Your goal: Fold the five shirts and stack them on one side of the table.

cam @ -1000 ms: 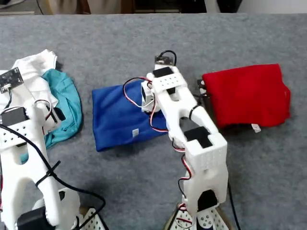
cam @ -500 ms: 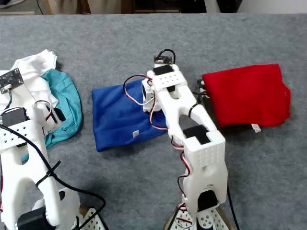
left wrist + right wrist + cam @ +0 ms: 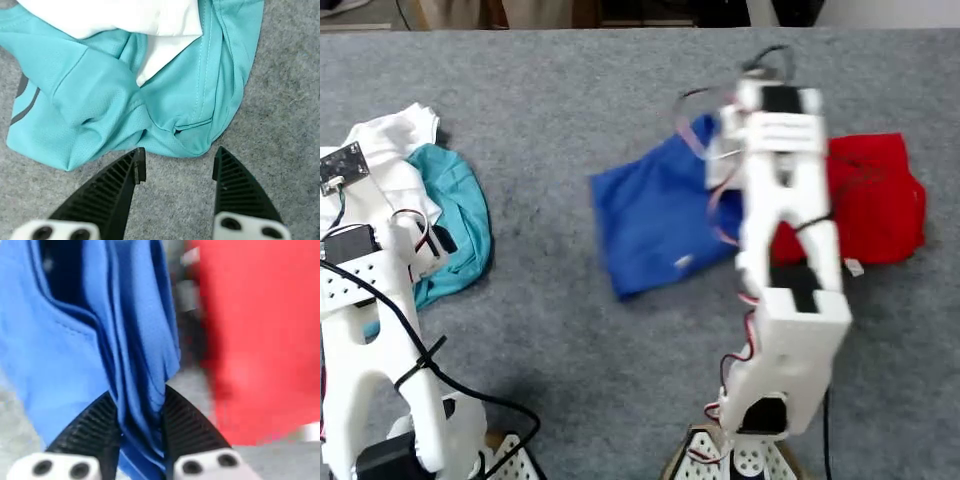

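Right gripper (image 3: 140, 407): jaws closed on a bunched fold of the blue shirt (image 3: 655, 225); that shirt lies mid-table, its far right corner drawn up at the arm, near the folded red shirt (image 3: 875, 190), which sits at the table's right side. Left gripper (image 3: 177, 160): jaws spread wide with nothing between them, poised over the bare grey table (image 3: 550, 90) just short of the hem of the teal shirt (image 3: 125, 100); that shirt lies crumpled at the table's left side, partly under a white shirt (image 3: 385, 145) heaped on it.
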You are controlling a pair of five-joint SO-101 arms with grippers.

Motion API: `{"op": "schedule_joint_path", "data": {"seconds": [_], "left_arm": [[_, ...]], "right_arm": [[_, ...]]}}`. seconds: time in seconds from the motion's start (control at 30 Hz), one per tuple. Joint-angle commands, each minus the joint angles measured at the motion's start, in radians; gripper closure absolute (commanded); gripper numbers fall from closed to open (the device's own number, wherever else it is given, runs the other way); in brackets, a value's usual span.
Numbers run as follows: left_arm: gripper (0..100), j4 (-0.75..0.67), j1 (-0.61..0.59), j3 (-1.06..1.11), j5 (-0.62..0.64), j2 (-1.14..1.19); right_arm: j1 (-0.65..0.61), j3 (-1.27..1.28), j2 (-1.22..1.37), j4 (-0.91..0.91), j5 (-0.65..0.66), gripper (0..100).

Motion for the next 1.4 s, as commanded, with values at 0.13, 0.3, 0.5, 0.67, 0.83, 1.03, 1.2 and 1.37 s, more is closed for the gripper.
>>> {"op": "schedule_joint_path", "data": {"seconds": [0.13, 0.3, 0.5, 0.67, 0.83, 1.03, 1.2, 1.37], "left_arm": [[77, -0.011, -0.006, -0.012, -0.008, -0.028], [77, -0.011, -0.005, -0.014, -0.008, -0.028], [77, -0.011, -0.005, -0.014, -0.008, -0.028], [77, -0.005, -0.006, -0.014, -0.008, -0.028], [77, -0.003, -0.006, -0.014, -0.032, -0.028], [77, 0.107, -0.014, -0.147, -0.091, -0.030], [77, 0.190, -0.037, -0.327, -0.092, -0.019], [77, 0.189, -0.126, -0.377, -0.092, -0.015]], "right_arm": [[0.334, -0.179, -0.064, -0.054, 0.227, 99.7], [0.461, -0.177, -0.062, -0.127, 0.307, 99.6], [0.516, -0.188, 0.018, -0.184, 0.348, 99.4], [0.529, -0.189, 0.068, -0.187, 0.370, 99.3], [0.538, -0.191, 0.065, -0.209, 0.364, 97.1], [0.524, -0.260, 0.070, -0.140, 0.373, 69.9], [0.504, -0.357, 0.065, -0.041, 0.411, 59.9], [0.503, -0.509, 0.065, 0.049, 0.405, 68.4]]}}
